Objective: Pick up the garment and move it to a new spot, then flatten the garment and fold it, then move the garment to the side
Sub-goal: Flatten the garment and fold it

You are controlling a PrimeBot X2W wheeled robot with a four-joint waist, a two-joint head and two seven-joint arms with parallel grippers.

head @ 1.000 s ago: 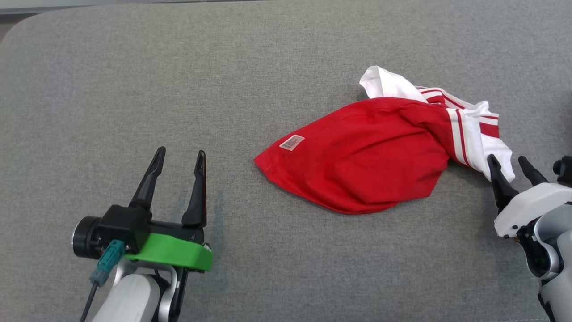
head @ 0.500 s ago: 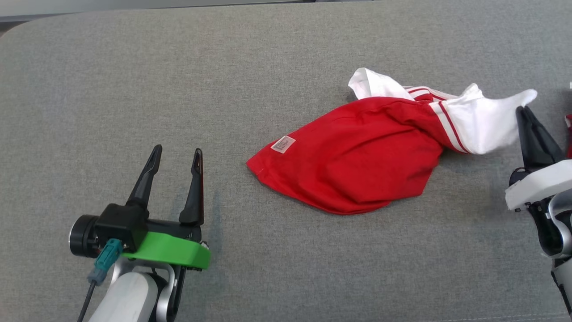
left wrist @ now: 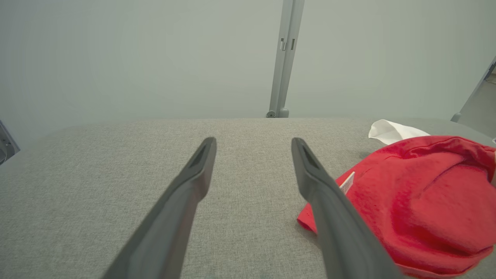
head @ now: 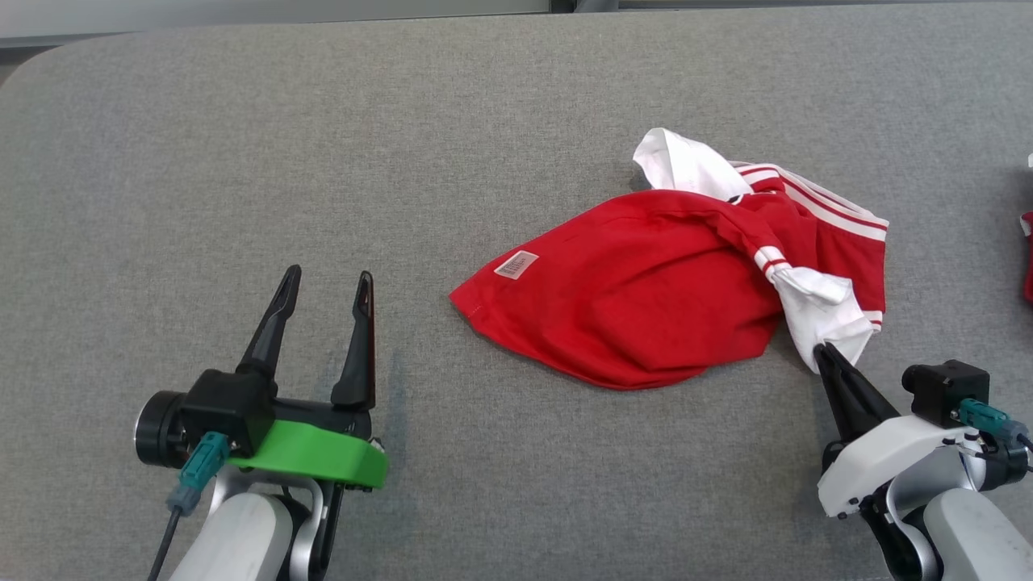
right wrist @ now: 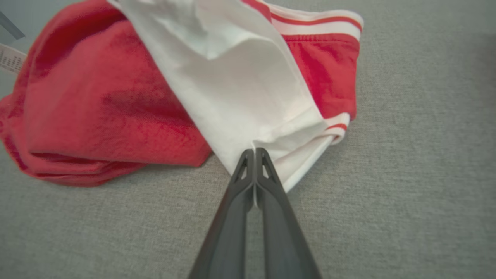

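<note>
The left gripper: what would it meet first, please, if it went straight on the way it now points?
Likely the pale wall behind the grey fabric surface, though depth is unclear; the red T-shirt lies off to the right of the left gripper.

The right gripper (right wrist: 254, 152) has its two dark fingers pressed together, their tips meeting the lower edge of the garment (right wrist: 97, 104), where a thin sliver of white cloth shows between them. The garment lies bunched on the grey cloth surface (right wrist: 418, 174). Its red bulk spreads left of the tips, and a white panel (right wrist: 232, 89) runs from the garment's top down to the pinch. A red and white striped hem (right wrist: 317, 24) crosses the garment's upper right. A small white label (right wrist: 9, 58) sits at the garment's far left edge.
</note>
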